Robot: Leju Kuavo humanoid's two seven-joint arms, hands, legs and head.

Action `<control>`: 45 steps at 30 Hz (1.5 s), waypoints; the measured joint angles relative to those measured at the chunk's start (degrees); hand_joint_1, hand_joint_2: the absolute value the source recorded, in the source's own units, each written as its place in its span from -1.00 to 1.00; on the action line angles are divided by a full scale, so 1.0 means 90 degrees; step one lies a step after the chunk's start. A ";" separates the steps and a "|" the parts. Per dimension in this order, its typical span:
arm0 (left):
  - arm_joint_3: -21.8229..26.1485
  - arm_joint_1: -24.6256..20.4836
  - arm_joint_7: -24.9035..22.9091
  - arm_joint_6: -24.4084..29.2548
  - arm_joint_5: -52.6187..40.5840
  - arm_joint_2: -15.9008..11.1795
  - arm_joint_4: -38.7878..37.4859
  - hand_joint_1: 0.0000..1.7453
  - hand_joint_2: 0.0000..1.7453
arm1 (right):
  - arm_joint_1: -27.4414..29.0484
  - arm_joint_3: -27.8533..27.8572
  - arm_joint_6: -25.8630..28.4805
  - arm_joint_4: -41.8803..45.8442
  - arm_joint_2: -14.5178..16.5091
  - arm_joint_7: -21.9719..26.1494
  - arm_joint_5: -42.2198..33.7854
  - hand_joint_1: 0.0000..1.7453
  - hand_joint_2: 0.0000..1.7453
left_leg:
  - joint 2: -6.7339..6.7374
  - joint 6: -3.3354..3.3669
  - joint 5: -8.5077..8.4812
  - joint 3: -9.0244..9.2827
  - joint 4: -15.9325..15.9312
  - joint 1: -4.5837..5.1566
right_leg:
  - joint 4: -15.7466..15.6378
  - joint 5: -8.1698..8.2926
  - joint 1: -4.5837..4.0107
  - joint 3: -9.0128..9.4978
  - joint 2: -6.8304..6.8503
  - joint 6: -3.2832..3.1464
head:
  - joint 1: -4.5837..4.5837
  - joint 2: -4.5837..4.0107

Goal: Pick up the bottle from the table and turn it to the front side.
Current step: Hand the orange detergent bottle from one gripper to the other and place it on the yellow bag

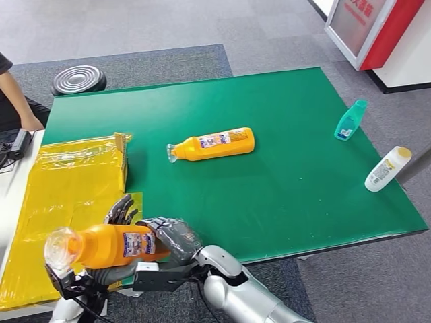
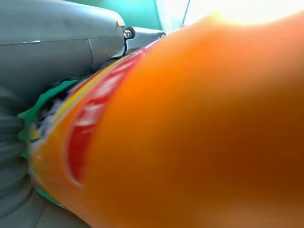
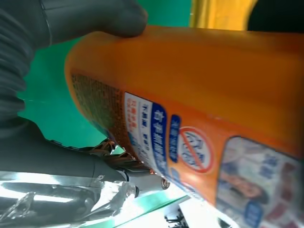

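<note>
An orange bottle (image 1: 114,246) with a clear cap pointing left is held level above the table's near-left corner. My right hand (image 1: 172,239) wraps around its base end. My left hand (image 1: 120,211) is open behind it, dark fingers showing above the bottle. The printed label faces up toward the head camera. In the left wrist view the bottle (image 2: 197,133) is blurred and very close against my left hand (image 2: 53,52). The right wrist view shows the bottle's (image 3: 215,80) label side, with my right hand (image 3: 90,19) pressed on its end.
A second orange bottle (image 1: 213,143) lies on the green table (image 1: 305,195). A teal bottle (image 1: 351,120) and a white bottle (image 1: 386,168) lie near the right edge. A yellow bag (image 1: 66,188) covers the left side. A person's arm (image 1: 17,101) is at far left.
</note>
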State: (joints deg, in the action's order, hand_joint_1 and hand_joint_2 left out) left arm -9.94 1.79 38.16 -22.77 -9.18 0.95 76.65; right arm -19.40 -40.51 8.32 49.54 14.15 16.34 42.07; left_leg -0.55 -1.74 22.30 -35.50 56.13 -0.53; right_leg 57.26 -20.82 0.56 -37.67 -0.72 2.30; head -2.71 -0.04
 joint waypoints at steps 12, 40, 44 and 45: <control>-0.0313 0.0092 0.0000 0.0329 0.0086 -0.0232 0.0740 -1.00 1.00 | -0.0117 0.0186 0.0032 -0.0409 0.0080 0.0091 -0.0087 1.00 1.00 | 0.0001 -0.0001 -0.0001 0.0000 0.0000 0.0000 | 0.0000 0.0002 -0.0001 -0.0004 -0.0001 -0.0003 | 0.0000 -0.0001; -0.0667 0.0183 0.0001 0.1055 -0.0127 -0.0437 0.0994 1.00 1.00 | -0.0020 0.0270 0.0089 -0.0622 0.0103 0.0022 -0.0065 -1.00 1.00 | 0.0003 -0.0001 0.0000 -0.0004 0.0000 0.0000 | 0.0000 0.0003 0.0000 -0.0005 -0.0001 -0.0004 | -0.0001 0.0000; -0.0652 0.0213 0.0001 0.1117 -0.0162 -0.0389 0.1074 1.00 1.00 | 0.0014 0.0342 0.0108 -0.0641 0.0086 -0.0009 -0.0097 -1.00 1.00 | 0.0003 -0.0002 0.0000 -0.0004 0.0000 0.0000 | 0.0000 0.0004 0.0000 -0.0007 0.0000 -0.0006 | 0.0001 0.0000; -0.0603 0.0238 0.0000 0.1144 -0.0202 -0.0354 0.1122 1.00 1.00 | 0.0042 0.0385 0.0115 -0.0626 0.0073 -0.0036 -0.0107 -1.00 1.00 | 0.0003 -0.0002 0.0000 -0.0004 0.0000 0.0000 | 0.0000 0.0004 0.0000 -0.0007 0.0000 -0.0006 | 0.0001 0.0000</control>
State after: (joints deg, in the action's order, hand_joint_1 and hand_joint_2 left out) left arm -15.37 3.93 38.16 -12.48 -11.00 -2.24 86.75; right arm -19.03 -37.04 9.35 43.90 14.81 16.02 41.10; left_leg -0.52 -1.75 22.30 -35.54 56.13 -0.53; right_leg 57.26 -20.78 0.56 -37.74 -0.73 2.25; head -2.71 -0.04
